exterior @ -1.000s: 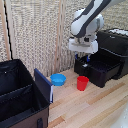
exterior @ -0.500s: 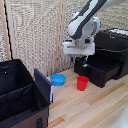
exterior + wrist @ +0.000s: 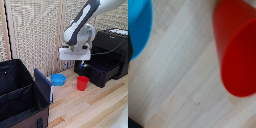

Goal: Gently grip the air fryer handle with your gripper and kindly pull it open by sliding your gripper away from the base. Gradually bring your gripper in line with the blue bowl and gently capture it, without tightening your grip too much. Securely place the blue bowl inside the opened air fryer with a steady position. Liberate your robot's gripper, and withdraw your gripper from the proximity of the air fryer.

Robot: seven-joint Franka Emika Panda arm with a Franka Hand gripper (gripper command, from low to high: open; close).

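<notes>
Blue bowl [image 3: 58,79] sat on the wood floor [image 3: 95,107], nothing visible in it, near the red cup [image 3: 82,83], which stood upright between it and the air fryer [image 3: 106,60]. Fryer drawer [image 3: 102,68] was pulled out; contents not discernible. Gripper [image 3: 73,64] hung above bowl and cup, holding nothing; fingers were spread wide. Black fabric case [image 3: 22,100] lay open, apart.

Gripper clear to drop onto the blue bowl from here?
Probably yes. The gripper hangs above the floor between the blue bowl and the red cup; nothing covers the bowl, though the cup stands close.
</notes>
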